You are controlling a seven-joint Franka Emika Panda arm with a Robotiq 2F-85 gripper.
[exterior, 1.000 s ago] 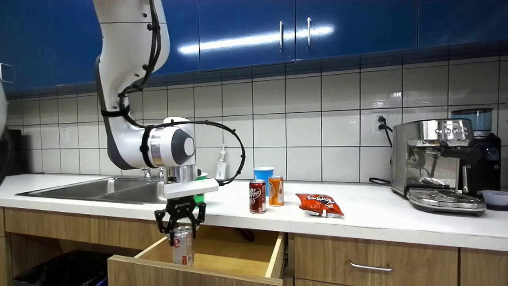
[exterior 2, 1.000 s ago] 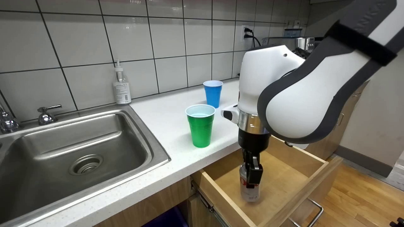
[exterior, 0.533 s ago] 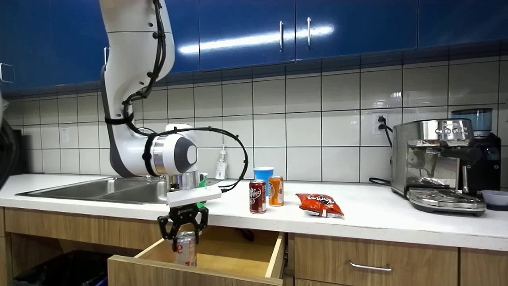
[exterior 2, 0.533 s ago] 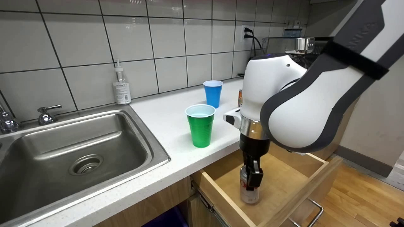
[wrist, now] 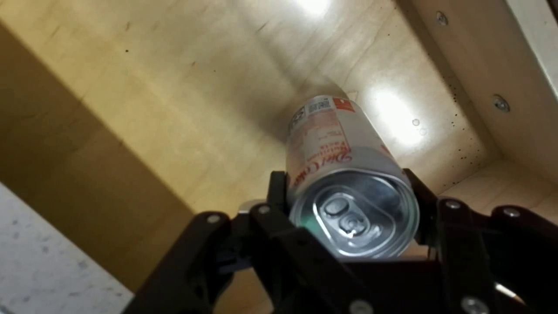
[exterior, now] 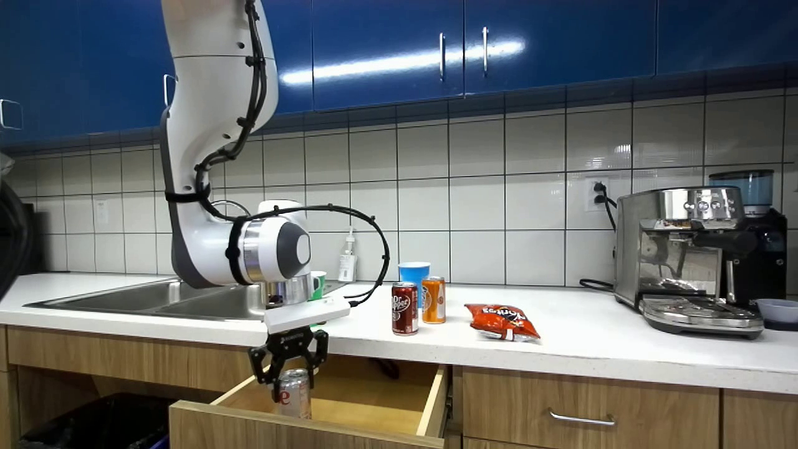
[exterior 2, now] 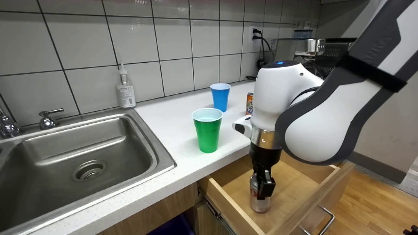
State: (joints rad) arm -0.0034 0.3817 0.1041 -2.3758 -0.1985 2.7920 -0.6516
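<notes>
A black end effector point(exterior: 293, 383) grips a silver Diet Coke can point(wrist: 329, 148) inside an open wooden drawer point(exterior 2: 292, 182), its two fingers point(wrist: 277, 192) clamped on opposite sides of the can near the top. The can is close to upright (whether its base meets the drawer floor cannot be told), and its lid and pull tab face the wrist camera. Overhead, the white-and-gray robot arm point(exterior: 215, 118) arches over the scene, black cables strapped along its length. On the white surface point(exterior: 580, 330) behind, a dark red Dr Pepper can point(exterior: 404, 308) stands just beside an orange soda can point(exterior: 433, 300), with a blue cup point(exterior 2: 220, 99) near them and a green cup point(exterior 2: 208, 133) between them and the stainless-steel sink point(exterior 2: 109, 147). A red snack bag point(exterior: 504, 322) lies near the two cans in an exterior view, well apart from a steel espresso machine point(exterior: 679, 249) farther along. A clear pump bottle point(exterior 2: 126, 94) stands at the sink's back corner, against the tiled wall point(exterior 2: 140, 42). Blue cabinets point(exterior: 386, 37) line the top, and a black bin liner point(exterior: 103, 418) shows in the opening beside the drawer.
</notes>
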